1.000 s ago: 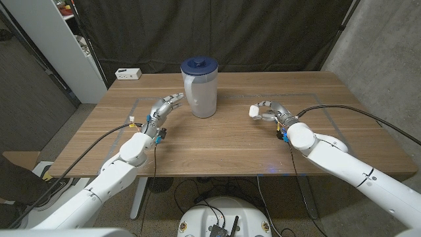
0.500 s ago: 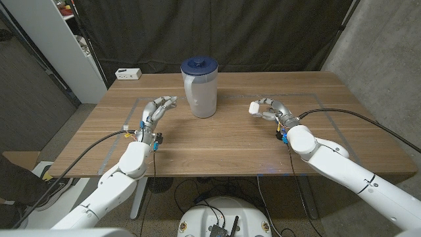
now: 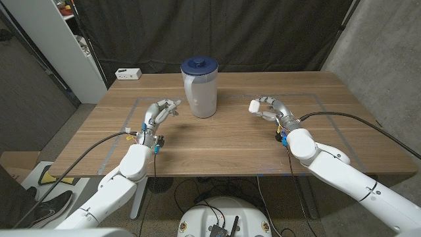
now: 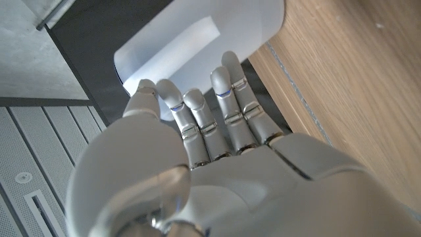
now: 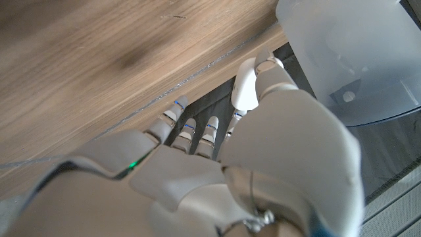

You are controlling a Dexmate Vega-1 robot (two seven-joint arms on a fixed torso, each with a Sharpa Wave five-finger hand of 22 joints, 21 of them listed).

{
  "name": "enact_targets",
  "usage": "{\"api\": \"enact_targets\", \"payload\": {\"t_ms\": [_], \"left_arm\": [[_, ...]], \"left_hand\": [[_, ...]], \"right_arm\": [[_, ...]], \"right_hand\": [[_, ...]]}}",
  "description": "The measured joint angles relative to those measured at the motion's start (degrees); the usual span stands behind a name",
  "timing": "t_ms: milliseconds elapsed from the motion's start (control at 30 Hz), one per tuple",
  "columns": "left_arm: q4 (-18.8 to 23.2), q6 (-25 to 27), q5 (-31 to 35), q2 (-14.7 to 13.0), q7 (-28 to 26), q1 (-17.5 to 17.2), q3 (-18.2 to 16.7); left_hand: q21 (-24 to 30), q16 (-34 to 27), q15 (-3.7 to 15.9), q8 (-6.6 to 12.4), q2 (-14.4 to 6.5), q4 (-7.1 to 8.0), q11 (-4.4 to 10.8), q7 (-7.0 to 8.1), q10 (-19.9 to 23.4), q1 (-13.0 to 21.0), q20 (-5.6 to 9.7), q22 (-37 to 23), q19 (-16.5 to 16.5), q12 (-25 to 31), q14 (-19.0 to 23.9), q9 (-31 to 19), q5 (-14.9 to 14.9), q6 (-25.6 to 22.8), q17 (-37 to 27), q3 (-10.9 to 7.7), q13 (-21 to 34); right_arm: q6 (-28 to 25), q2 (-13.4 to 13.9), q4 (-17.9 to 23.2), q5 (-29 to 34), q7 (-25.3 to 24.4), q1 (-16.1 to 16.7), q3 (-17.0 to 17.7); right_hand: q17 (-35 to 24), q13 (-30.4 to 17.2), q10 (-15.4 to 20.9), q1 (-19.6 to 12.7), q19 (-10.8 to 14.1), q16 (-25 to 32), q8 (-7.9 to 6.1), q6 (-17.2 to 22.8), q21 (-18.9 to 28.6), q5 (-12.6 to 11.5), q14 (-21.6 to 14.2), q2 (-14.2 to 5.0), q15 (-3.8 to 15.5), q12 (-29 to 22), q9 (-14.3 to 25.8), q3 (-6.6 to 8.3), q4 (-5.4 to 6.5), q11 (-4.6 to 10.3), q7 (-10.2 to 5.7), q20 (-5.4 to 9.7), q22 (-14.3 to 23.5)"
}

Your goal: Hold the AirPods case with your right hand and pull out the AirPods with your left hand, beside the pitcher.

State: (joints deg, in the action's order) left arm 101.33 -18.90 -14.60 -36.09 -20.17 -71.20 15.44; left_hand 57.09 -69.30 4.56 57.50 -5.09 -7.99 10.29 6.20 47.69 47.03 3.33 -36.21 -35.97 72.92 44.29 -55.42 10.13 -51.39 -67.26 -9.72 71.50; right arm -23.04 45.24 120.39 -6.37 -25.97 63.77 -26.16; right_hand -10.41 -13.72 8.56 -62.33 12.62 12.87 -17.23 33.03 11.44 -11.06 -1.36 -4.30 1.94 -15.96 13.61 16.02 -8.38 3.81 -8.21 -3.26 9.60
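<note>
The AirPods case (image 3: 256, 106) is pinched by the right hand (image 3: 268, 108), right of the pitcher (image 3: 200, 88); the left hand (image 3: 160, 113), mostly closed and empty, is across it.

Counting one pitcher (image 3: 199, 87) with one blue lid (image 3: 199, 66), and one white earbud case (image 3: 255, 106). Also counting one white box (image 3: 128, 74), two hands, one table (image 3: 217, 145).

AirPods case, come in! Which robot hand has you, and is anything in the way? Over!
Right hand holds the white AirPods case, lifted off the table. Left hand mostly closed, beside the pitcher. Pitcher stands between the hands.
</note>
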Motion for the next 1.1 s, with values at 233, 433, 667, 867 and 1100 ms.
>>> {"api": "enact_targets", "payload": {"t_ms": [233, 433, 667, 867, 1100], "left_arm": [[-1.56, 0.83, -0.88, 0.28, 3.92, 3.25, 2.86], [-2.34, 2.19, -1.76, 0.58, 6.87, 5.75, 5.01], [-3.75, 3.74, -3.67, 1.13, 11.57, 9.54, 8.04], [-5.13, 5.08, -5.66, 1.79, 15.33, 12.68, 10.48], [-6.65, 6.44, -7.09, 3.01, 18.64, 15.87, 13.20]], "left_hand": [[6.88, -6.05, 1.59, 9.60, -1.26, -0.11, 0.48, 0.10, 2.47, 1.26, 0.15, -0.45, -1.34, 15.03, 4.37, -10.75, 0.29, -1.27, -3.71, -2.45, 0.00], [9.31, -8.70, 1.58, 10.97, -1.50, -0.01, 0.53, -0.22, 3.03, 1.00, 0.15, 0.26, -1.33, 17.16, 4.57, -10.39, 0.29, -1.58, -3.72, -3.50, 0.00], [11.97, -10.47, 1.21, 8.35, -1.62, 0.39, -0.03, -0.83, 1.67, -0.08, 0.05, 2.08, 0.07, 17.16, 3.02, -3.72, 0.28, -3.07, -3.54, -4.69, -0.07], [13.71, -10.47, 0.51, 5.21, -1.03, 0.32, -0.33, -1.28, -0.93, -1.12, -0.25, 3.83, 1.57, 17.16, 1.18, 3.41, 0.28, -3.18, -3.05, -5.23, -0.17], [14.99, -10.21, 0.43, 4.25, -0.57, 0.50, -0.49, -1.79, -1.57, -1.97, -0.23, 5.41, 2.18, 16.99, 0.58, 6.78, 0.28, -3.34, -2.56, -5.54, -0.44]], "right_arm": [[1.65, -0.11, 0.19, 0.38, -0.97, 1.50, 1.20], [3.02, 0.17, 0.44, 0.35, -1.53, 3.25, 2.93], [5.08, 0.83, 0.59, -0.43, -1.86, 5.43, 5.48], [6.78, 1.57, 0.58, -1.37, -1.69, 7.03, 7.64], [8.84, 2.62, 0.02, -2.40, -0.68, 8.73, 10.22]], "right_hand": [[0.00, 0.00, 0.00, 0.00, 0.00, 0.00, 0.00, 0.05, -0.23, 0.21, 0.00, 0.00, 0.00, 0.00, 0.00, 0.00, 0.00, 0.00, -0.06, 0.00, 0.00], [0.00, 0.01, 0.00, -0.01, -0.01, 0.00, 0.00, 0.04, -0.23, 0.22, 0.00, 0.01, 0.00, 0.38, 0.01, 0.00, 0.00, 0.00, -0.07, 0.00, 0.00], [0.00, 0.01, 0.00, -0.04, -0.01, 0.00, -0.12, 0.02, -0.24, 0.19, 0.00, 0.14, 0.00, 0.38, 0.02, 0.00, -0.01, 0.00, -0.07, -0.01, 0.01], [0.00, 0.01, -0.01, -0.33, -0.01, -0.44, -0.32, 0.00, -0.45, -0.03, 0.00, 0.13, 0.00, 0.38, 0.02, -0.08, -0.08, 0.00, -0.05, -0.01, 0.01], [-0.01, 0.01, 0.00, -0.47, -0.01, -0.44, -0.32, -0.08, -0.45, -0.03, 0.00, -0.03, 0.00, 0.38, 0.02, -0.09, -0.10, 0.00, 0.01, -0.01, 0.01]]}}
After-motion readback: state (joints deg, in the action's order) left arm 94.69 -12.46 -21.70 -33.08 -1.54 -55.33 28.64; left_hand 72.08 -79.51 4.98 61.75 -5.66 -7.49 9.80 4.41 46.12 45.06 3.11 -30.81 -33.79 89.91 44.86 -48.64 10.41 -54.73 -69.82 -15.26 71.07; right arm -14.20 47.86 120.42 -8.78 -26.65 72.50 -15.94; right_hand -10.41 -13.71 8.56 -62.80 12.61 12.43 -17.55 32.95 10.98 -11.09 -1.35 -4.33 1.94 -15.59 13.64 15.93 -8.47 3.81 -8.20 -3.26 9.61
